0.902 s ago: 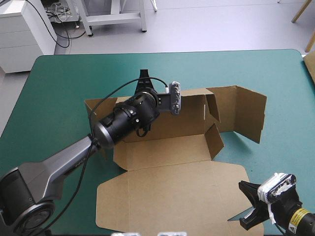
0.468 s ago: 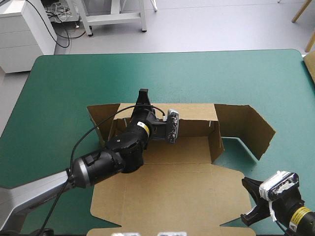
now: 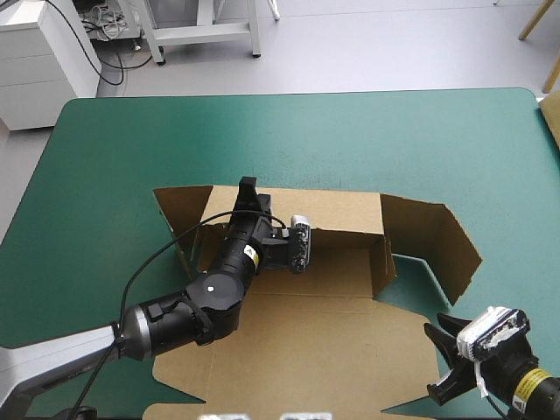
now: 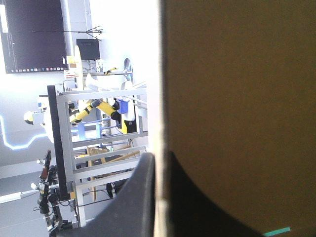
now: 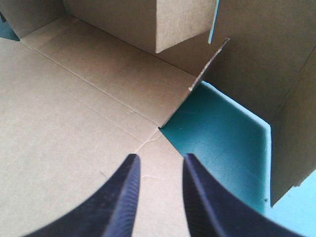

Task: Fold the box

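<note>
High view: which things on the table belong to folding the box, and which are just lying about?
Belong to the job: the box, its far wall clamped by the left hand; the right hand, open over the flat lid.
Just there: the teal-green cover; a pale brown edge at the table's right edge, too cut off to identify.

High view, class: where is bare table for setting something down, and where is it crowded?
Free: the cover between the box and the far edge, and the strip along the left edge. Crowded: middle and near side, under the box, left gripper and right gripper.
</note>
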{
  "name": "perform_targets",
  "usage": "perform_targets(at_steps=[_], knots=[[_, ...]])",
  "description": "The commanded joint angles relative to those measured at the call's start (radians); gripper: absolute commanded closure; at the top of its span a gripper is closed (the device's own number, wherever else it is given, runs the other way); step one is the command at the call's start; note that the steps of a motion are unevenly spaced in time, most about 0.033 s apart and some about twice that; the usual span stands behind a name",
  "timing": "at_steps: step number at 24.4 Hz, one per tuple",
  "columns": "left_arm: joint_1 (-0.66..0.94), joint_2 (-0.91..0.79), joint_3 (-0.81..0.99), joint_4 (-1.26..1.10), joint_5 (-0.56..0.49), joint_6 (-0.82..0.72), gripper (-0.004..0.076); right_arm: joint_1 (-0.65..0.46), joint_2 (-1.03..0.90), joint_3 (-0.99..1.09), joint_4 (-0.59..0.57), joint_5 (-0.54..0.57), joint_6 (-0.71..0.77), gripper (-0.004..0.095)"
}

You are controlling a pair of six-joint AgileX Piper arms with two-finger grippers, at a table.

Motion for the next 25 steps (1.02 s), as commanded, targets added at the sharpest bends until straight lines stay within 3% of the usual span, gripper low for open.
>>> perform_targets(at_steps=[1, 15, 21, 23, 25], knots=[[-0.005, -0.029, -0.004, 0.029, 0.028, -0.052, 0.0731, 0.0, 0.007, -0.027, -0.001, -0.076, -0.025, 0.0407], [-0.005, -0.029, -0.016, 0.023, 0.034, -0.054, 0.0731, 0.0, 0.017, -0.06, 0.01, -0.058, 0.023, 0.0374], [-0.005, -0.029, -0.022, 0.024, 0.033, -0.046, 0.0731, 0.0, 0.173, -0.346, -0.111, 0.117, 0.109, 0.0374], [-0.005, -0.029, -0.022, 0.024, 0.033, -0.046, 0.0731, 0.0, 0.305, -0.477, -0.238, 0.236, 0.161, 0.0374], [-0.005, -0.029, -0.022, 0.024, 0.033, -0.046, 0.0731, 0.0, 0.419, -0.58, -0.276, 0.299, 0.132, 0.0374]])
